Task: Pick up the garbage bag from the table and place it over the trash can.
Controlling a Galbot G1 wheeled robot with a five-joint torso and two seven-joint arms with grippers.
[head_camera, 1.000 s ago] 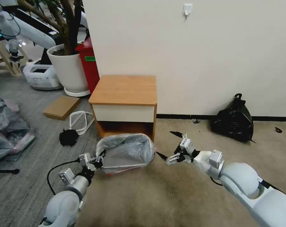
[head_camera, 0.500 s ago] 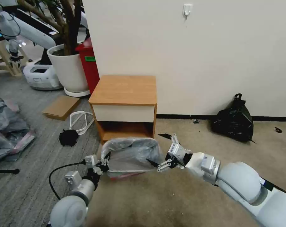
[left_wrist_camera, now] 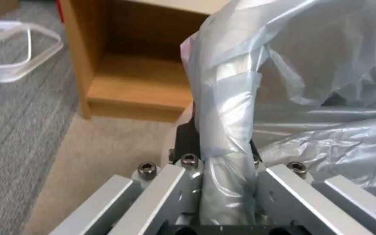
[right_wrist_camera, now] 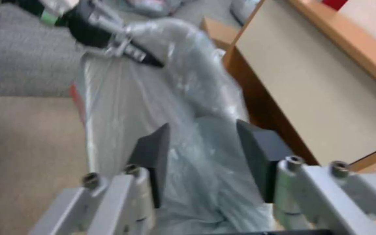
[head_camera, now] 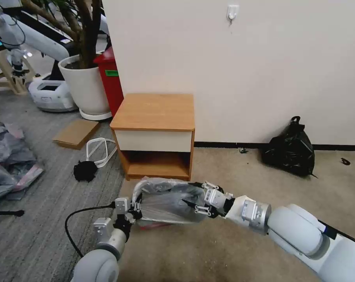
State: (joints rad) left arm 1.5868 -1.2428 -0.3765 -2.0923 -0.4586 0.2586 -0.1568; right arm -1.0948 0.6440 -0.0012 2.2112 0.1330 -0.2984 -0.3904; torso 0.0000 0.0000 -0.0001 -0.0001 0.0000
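I am looking down from the head camera at a carpeted floor in front of a small wooden nightstand, the bench [head_camera: 154, 111], which is standing against a white wall. The garbage bag [head_camera: 167, 199], thin grey translucent plastic with a pinkish-red band showing at its lower edge, is held up in the air in front of the bench's open lower shelf, stretched between my two arms. Whether the trash can is underneath the plastic, I cannot tell.

My left gripper [head_camera: 136, 206] is holding the bag's left edge. In the left wrist view, its jaws are pressed together on a bunched fold of the garbage bag [left_wrist_camera: 227, 147], with plastic running straight down between them.

My right gripper [head_camera: 199, 203] is sitting at the bag's right side. In the right wrist view, its jaws are spread apart, one dark pad [right_wrist_camera: 155, 156] on each side of a ridge of crinkled plastic, not squeezing it.

A knotted black bag [head_camera: 289, 149] is resting against the wall, well apart to the right.
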